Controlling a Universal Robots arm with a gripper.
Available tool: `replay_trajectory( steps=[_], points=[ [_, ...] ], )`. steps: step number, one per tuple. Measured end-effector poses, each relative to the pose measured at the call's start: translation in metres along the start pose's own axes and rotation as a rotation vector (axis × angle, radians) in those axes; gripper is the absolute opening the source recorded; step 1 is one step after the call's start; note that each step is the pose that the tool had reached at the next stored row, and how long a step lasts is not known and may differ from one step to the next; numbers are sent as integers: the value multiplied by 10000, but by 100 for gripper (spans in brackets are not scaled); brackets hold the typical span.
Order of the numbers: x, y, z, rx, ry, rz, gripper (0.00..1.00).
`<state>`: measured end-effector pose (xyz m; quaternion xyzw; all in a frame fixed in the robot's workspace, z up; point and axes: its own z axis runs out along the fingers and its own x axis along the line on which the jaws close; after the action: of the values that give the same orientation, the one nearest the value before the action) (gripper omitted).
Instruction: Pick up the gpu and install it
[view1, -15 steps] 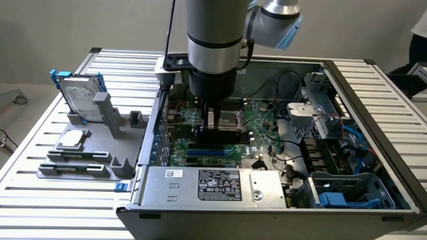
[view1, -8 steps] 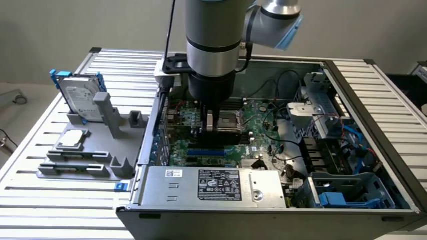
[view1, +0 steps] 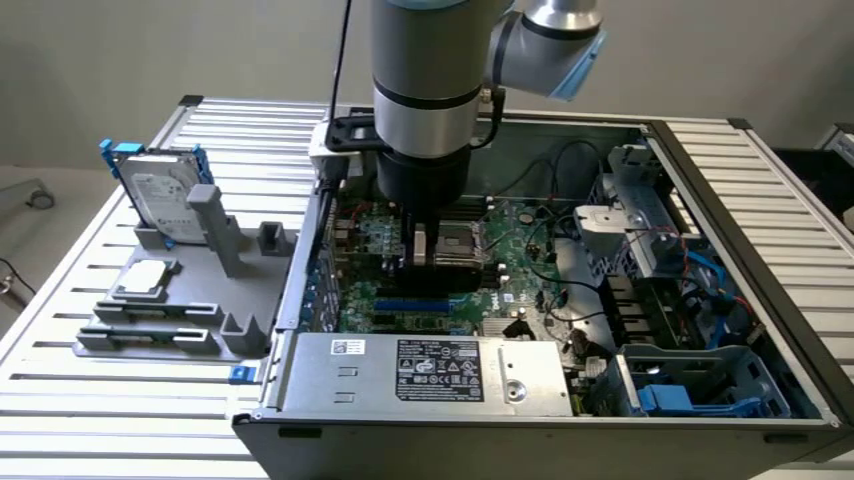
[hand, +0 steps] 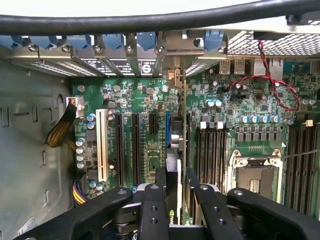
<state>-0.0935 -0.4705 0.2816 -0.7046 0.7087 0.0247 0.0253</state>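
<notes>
The graphics card (hand: 174, 150) is off the bench, gripped on edge by the closed fingers (hand: 152, 210), and reaches the motherboard (hand: 145, 155) slots beyond them; whether it is fully seated is unclear.

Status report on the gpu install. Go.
Gripper shut on gpu, inside the case. Card on edge over the expansion slots, bracket toward the rear slot covers. Red-black wires clear of it.

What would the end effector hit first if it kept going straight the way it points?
Probably the blue slot on the motherboard: the gpu in the end effector sits edge-on over it, though depth is unclear.
</notes>
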Motion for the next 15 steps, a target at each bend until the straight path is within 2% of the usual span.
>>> replay_trajectory(
  steps=[5,8,12,15],
  points=[
    [7,0,27,-13,-5,1,26],
    [12,-1,50,-62,-8,2,26],
    [19,0,75,-223,-15,17,26],
    [22,-2,87,-380,-32,24,26]
  ],
)
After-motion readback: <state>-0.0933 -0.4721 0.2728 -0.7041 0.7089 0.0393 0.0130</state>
